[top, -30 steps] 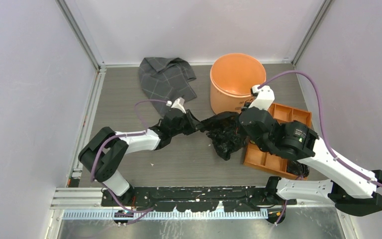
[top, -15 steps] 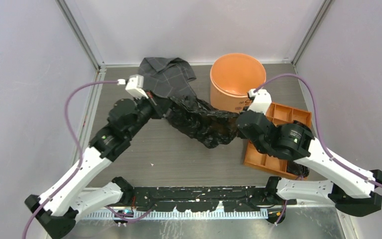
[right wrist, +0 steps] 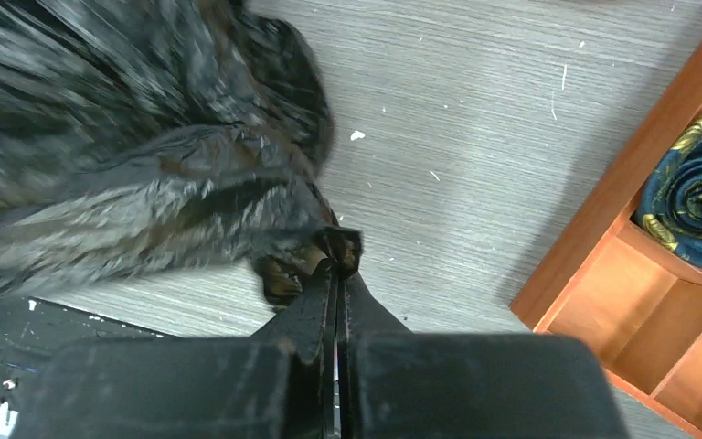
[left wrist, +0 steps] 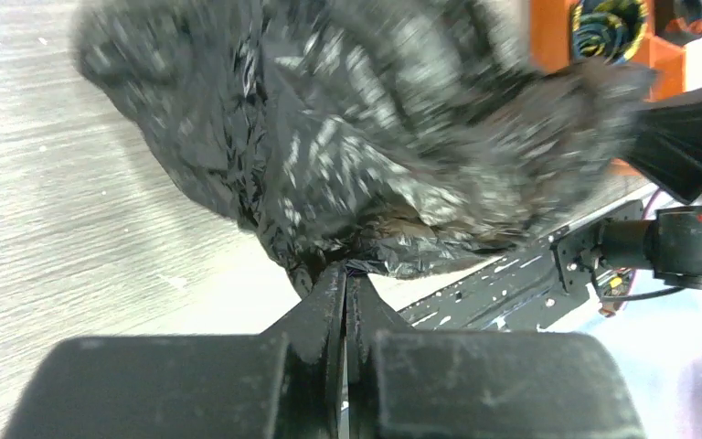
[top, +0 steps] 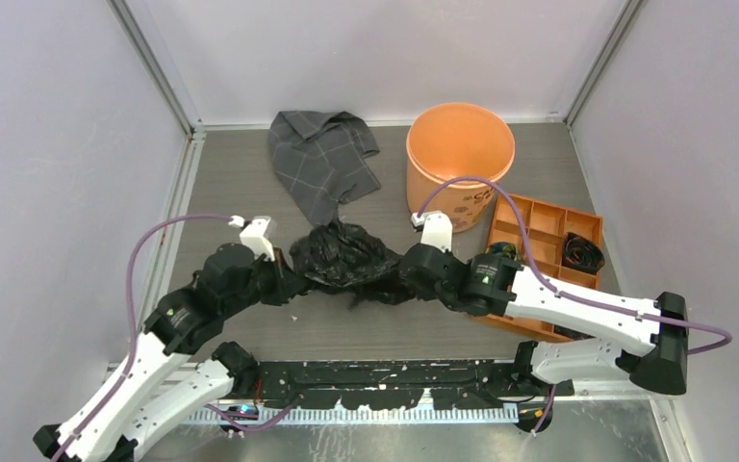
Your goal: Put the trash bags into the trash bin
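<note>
Trash bag [top: 344,258]: black, crumpled film, was bunched low over the bench [top: 241,192] between the two hands, near the trash bin [top: 433,197] but outside it. Left hand [left wrist: 345,274] pinched one end; right hand [right wrist: 338,249] pinched the other.

Top view: high above near edge, looking down. Wrist views: close, low, angled down. All share trash bag [top: 342,258].

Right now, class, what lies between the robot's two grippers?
The crumpled black trash bag spans the gap, pinched by the left gripper and the right gripper at opposite ends; the top view shows it.
</note>
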You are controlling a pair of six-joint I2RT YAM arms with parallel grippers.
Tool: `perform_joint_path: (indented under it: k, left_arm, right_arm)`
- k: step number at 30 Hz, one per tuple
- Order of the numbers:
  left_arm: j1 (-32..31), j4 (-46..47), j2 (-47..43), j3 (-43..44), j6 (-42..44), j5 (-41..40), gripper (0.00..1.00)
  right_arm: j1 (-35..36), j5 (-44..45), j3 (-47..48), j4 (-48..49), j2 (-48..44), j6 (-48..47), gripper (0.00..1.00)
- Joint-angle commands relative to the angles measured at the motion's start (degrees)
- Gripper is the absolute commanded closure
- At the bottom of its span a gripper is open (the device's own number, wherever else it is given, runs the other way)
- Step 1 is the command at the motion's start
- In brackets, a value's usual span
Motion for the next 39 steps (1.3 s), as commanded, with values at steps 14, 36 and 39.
perform_joint_path:
  k: [14,36,39]
  left_arm:
    - [8.1,11.5,39.4,68.2,9.4,3.5,1.0]
    - [10.1,1.6,11.3,21.6,9.2,-3.3,1.0]
    - [10.2,2.3,11.9,22.5,10.3,-2.4,1.0]
  right_arm:
    - [-15.9,-9.2,75.6,5.4,23.1,-21.6,0.99]
    - [-8.1,-2.7,9.2,13.8,5.0,-6.8,0.99]
    - [-8.0,-1.5,8.4,11.1,4.8,-7.3,0.98]
